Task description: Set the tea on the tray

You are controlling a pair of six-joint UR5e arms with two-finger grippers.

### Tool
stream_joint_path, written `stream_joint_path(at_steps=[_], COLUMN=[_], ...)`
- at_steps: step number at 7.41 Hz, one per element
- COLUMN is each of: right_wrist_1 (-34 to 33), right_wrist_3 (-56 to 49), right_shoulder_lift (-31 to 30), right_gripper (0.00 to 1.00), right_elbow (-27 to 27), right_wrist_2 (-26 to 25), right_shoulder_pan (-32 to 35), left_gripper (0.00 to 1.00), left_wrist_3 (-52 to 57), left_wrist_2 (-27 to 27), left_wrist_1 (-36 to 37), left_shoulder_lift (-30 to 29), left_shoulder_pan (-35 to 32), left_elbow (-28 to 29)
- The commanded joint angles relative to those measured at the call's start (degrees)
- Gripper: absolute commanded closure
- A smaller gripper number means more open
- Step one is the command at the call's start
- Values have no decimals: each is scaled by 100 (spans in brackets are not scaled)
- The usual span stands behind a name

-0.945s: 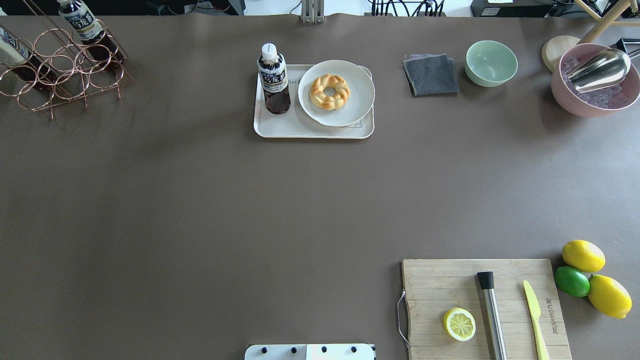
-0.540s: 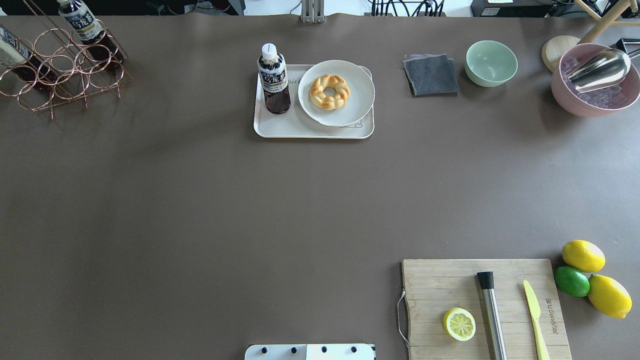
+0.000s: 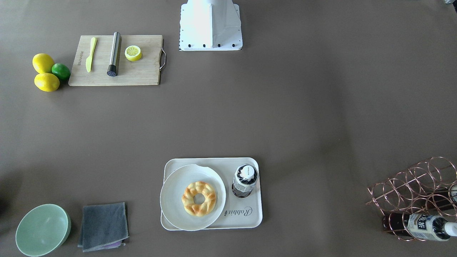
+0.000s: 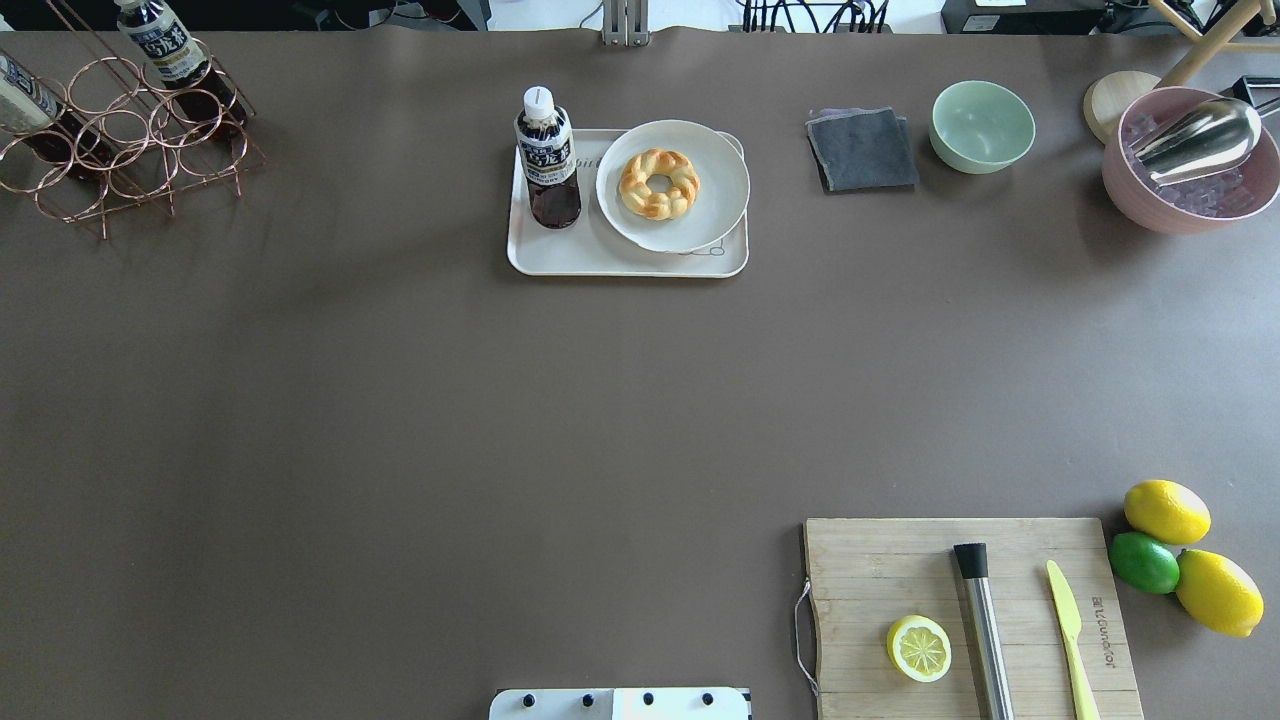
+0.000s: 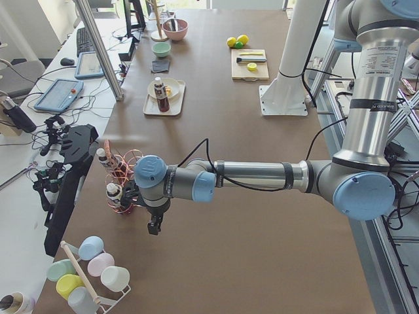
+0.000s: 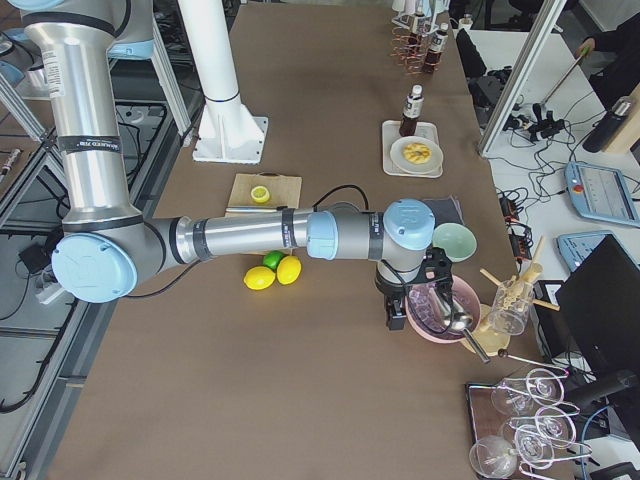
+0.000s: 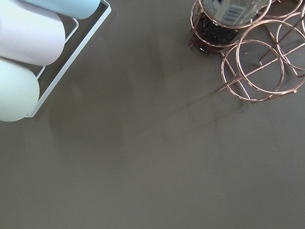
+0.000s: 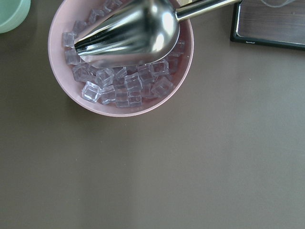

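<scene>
You are looking at the tea (image 4: 547,160) standing upright on the left part of the tray (image 4: 620,262), at the far middle of the bench (image 4: 400,400). It is sitting just beside a round white plate (image 4: 722,205) carrying a braided pastry ring (image 4: 659,184). Grey script (image 3: 238,212) on the tray is reading "Rabbit"; the print on the tea's label is too small for you to read. The left claw (image 5: 153,227) is hanging over the bench's left end, near the copper wire rack (image 4: 130,160) holding two similar bottles (image 4: 172,50). The right claw (image 6: 391,315) is hanging at the right end, beside the pink bowl (image 8: 55,62) of ice cubes (image 8: 124,88) with a steel scoop (image 8: 128,36). You cannot tell whether either claw is spread or pressed together.
</scene>
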Motion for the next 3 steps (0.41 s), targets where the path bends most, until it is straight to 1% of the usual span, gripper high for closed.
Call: stream_joint_path(at_steps=[1,3], right_wrist_1=[-14,-14], right_wrist_3=[9,9], right_shoulder_lift=[-3,-20], right_gripper=[0,0], right_elbow=[26,44], right_wrist_2=[0,-1], right_shoulder_pan=[5,5], left_gripper=[2,2], left_wrist_3=[5,-4], left_wrist_2=[0,9], left_wrist_1=[-9,9], left_shoulder_lift=[3,-6], left_shoulder_pan=[-11,-11], left_elbow=[-3,-29])
